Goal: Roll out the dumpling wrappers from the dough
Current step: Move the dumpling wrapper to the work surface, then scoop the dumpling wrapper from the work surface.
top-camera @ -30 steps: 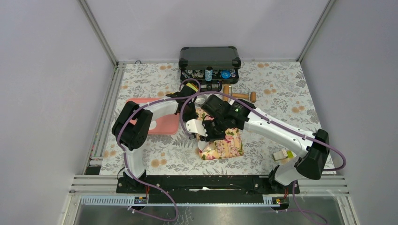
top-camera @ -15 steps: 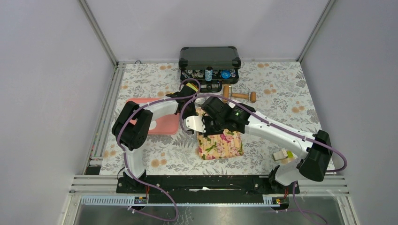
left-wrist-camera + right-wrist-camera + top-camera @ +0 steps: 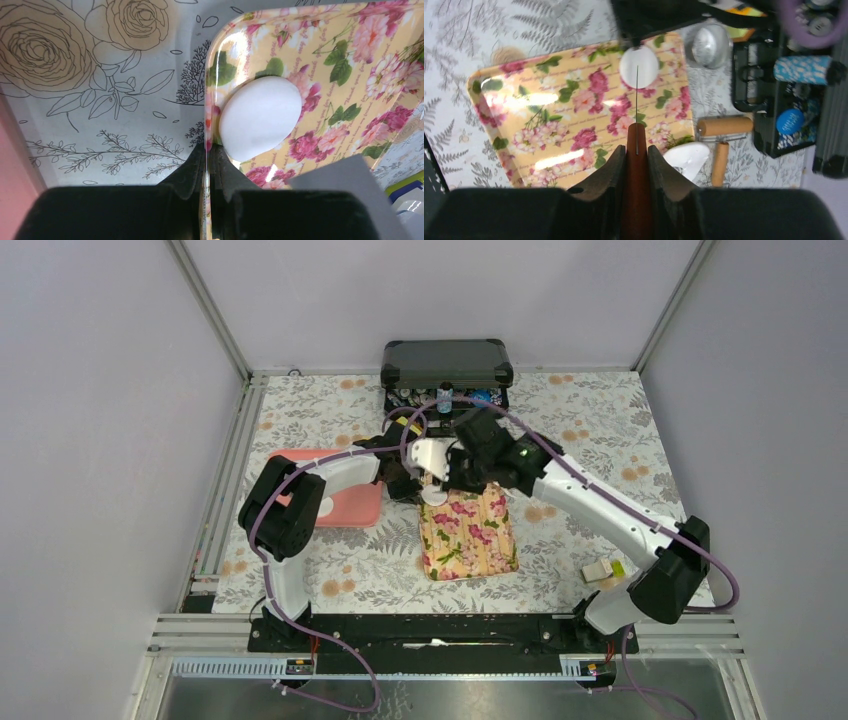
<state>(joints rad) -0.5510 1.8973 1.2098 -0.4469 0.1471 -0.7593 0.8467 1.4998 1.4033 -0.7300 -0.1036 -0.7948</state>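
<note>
The right gripper (image 3: 636, 148) is clamped on a brown-handled scraper (image 3: 636, 172) aimed at the dumpling wrapper (image 3: 260, 117) in the far left corner of the floral tray (image 3: 350, 75), whose rim the left gripper (image 3: 208, 152) pinches, its script unreadably fine, on leaf-printed cloth (image 3: 100, 100) between pale walls (image 3: 420, 290).

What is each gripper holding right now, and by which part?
The left gripper pinches the yellow floral tray by its rim. The right gripper clamps a thin-bladed tool by its red-brown handle.
</note>
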